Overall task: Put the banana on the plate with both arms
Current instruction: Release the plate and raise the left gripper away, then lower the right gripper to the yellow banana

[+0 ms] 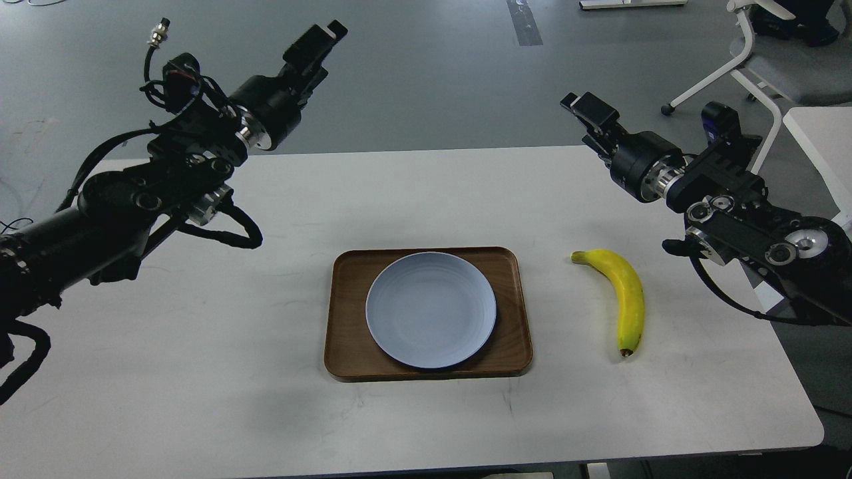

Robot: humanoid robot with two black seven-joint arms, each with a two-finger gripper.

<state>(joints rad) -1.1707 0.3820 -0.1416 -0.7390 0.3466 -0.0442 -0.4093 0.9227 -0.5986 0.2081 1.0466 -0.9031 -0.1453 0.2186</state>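
Observation:
The yellow banana [630, 299] lies on the white table, right of the tray, stem at the far end and dark tip towards me. The pale blue-grey plate [431, 309] lies flat and empty in the brown wooden tray [345, 319]. My left gripper [321, 36] is raised high at the back left, far from the plate, pointing away from me. My right gripper [587, 110] hovers above the table's far right edge, well behind the banana. Both are seen dark and side-on, so their fingers cannot be told apart. Neither holds anything that I can see.
The white table [200, 346] carries only the tray, plate and banana. A white chair [765, 60] and another white table edge [822, 133] stand at the back right, close to my right arm.

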